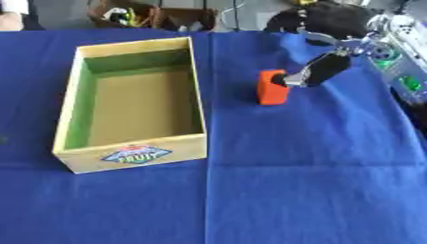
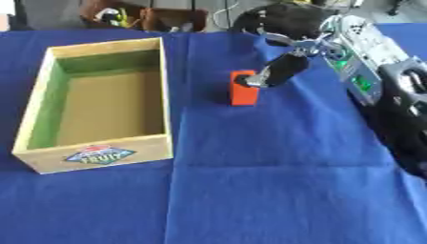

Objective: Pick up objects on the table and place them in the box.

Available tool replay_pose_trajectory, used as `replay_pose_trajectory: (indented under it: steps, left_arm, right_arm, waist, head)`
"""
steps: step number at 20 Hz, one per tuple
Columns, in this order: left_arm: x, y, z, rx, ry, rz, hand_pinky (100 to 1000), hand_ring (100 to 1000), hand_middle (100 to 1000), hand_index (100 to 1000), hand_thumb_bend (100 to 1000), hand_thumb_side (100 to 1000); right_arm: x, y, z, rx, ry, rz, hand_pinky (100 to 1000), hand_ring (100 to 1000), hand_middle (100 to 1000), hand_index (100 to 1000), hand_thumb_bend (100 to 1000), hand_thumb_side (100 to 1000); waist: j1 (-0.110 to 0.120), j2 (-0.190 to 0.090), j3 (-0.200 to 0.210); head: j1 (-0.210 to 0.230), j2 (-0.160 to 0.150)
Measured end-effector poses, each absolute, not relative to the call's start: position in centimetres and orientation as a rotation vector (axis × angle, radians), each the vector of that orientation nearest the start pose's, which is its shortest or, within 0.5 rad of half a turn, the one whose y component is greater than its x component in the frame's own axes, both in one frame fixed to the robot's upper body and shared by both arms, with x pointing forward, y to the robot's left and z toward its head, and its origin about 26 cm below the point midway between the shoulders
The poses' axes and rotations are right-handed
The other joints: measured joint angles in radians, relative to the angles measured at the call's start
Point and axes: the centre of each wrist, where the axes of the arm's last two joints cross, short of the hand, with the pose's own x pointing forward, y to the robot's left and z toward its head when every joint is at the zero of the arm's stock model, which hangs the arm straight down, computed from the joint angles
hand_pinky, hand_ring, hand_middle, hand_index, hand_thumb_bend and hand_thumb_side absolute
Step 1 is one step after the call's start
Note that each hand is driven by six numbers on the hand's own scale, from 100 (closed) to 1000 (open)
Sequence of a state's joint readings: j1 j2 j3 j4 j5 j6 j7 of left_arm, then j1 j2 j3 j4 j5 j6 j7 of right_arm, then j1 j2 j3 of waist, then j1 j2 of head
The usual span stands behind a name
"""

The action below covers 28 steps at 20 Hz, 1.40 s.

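An orange block (image 1: 271, 88) stands upright on the blue cloth, to the right of the box. My right hand (image 1: 321, 69) comes in from the upper right. Its fingertips (image 1: 292, 79) meet the block's upper right side and look closed on it. The block's base still rests on the cloth. The wooden box (image 1: 197, 100) lies at the left, with a green inner wall, a bare brown floor and a fruit label on its near side. Nothing lies inside it. My left hand shows in neither view.
The blue cloth (image 1: 292, 181) covers the whole table. My right arm's white and green forearm (image 2: 360, 57) runs along the right edge. Dark objects (image 1: 158, 16) sit beyond the table's far edge.
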<state>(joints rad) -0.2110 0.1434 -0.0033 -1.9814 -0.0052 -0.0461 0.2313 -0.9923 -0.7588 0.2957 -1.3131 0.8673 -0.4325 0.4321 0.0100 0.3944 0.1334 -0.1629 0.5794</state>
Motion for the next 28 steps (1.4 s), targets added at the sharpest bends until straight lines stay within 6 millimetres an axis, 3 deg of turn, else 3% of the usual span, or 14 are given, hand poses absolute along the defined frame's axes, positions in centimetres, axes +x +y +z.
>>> replay_pose_trajectory:
  steps: [15,23,28]
  left_arm:
    - [29.3,23.9,15.8,0.158,-2.23,0.049,627,853,804,748,100,993]
    - [29.3,23.9,15.7,0.154,-2.226,0.05,628,855,805,748,100,993]
    - [29.3,23.9,15.7,0.154,-2.223,0.048,628,856,806,748,100,996]
  right_arm:
    - [46.6,-31.2,30.7,1.274,2.024,-2.854,873,917,888,1000,400,863]
    - [48.1,-32.7,29.7,1.269,2.114,-3.009,858,896,835,1000,409,857]
    - [48.1,-32.7,30.0,1.257,2.195,-3.007,862,895,831,999,362,869]
  waist:
    - [-0.005,-0.003,-0.009]
    - [0.002,-0.002,-0.008]
    - [0.005,0.0,-0.008]
  head:
    - [0.0,0.001]
    - [0.0,0.0]
    - [0.0,0.0]
